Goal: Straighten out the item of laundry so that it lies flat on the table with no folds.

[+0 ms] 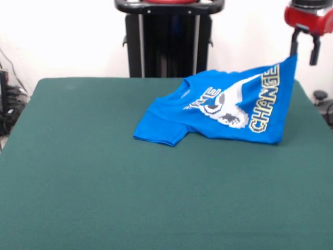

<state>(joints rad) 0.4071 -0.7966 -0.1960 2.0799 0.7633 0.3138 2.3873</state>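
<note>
Filling most of the front view is the large rectangular table w/ dark green felt-like top (104,182), running from the bottom edge up to the white wall. Behind it, top centre, stands the black upright pedestal frame (166,41).

On the table's far right part lies the small bright blue short-sleeved T-shirt (208,117) w/ white-and-yellow lettering and a white pixel-style print. It is not flat: its right corner is pulled up off the felt into a raised peak at the upper right, so the cloth slopes down from there to the left. The word "CHANGE" reads sideways along the lifted right edge; part of another word shows creased near the middle, beside the white print. The left side rests on the table, w/ a sleeve sticking out at the lower left and the neck area toward the back. Folds and wrinkles run across the middle.

At the top right corner, the red-and-black gripper (304,49) hangs above the table's right edge. Its two dark fingers (294,44) point down; the left one meets the shirt's raised corner, which is just coming free there, the other finger standing apart to the right.
</note>
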